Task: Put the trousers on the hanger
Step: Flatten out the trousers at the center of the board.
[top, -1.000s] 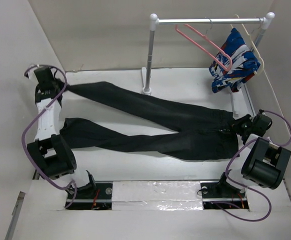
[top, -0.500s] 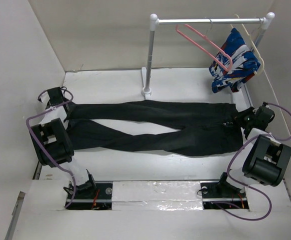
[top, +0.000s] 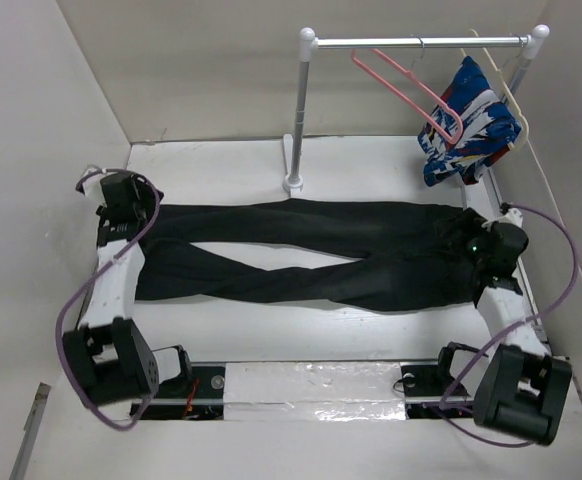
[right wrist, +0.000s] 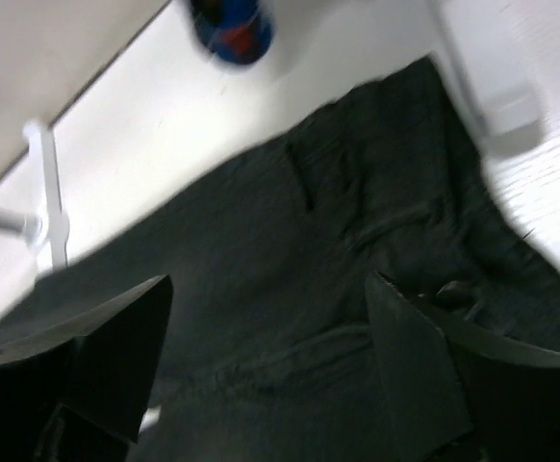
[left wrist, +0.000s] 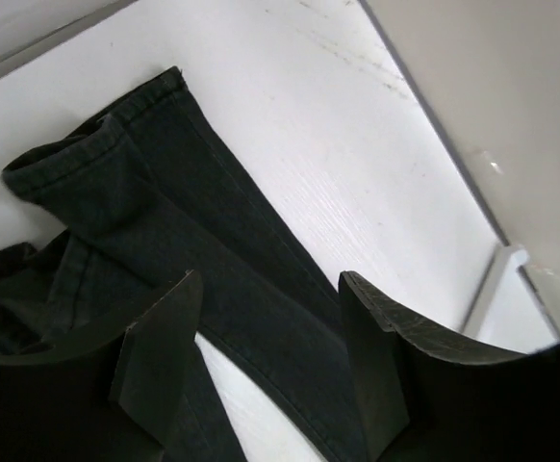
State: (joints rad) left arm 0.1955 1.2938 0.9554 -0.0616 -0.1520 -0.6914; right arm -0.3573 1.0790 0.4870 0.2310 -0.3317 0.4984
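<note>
The black trousers [top: 311, 255] lie flat across the table, with the leg ends to the left and the waist to the right. My left gripper [top: 129, 222] hovers open over the leg ends. In the left wrist view a leg [left wrist: 155, 231] runs below the gap of that gripper [left wrist: 270, 298], untouched. My right gripper [top: 477, 246] is open above the waist. In the right wrist view dark cloth [right wrist: 338, 241] fills the space under that gripper [right wrist: 270, 298]. The pink hanger [top: 411, 92] hangs on the rail, far from both grippers.
A white rail on two posts [top: 296, 110] stands at the back. A blue, white and red patterned garment [top: 466, 125] hangs on a cream hanger at its right end. Walls close in on the left and the right. The post base [right wrist: 49, 226] shows in the right wrist view.
Both grippers have opened and let go of the trousers. The far leg swung toward the front, so the trousers now lie straight. The right gripper has risen and the left one has sunk a little.
</note>
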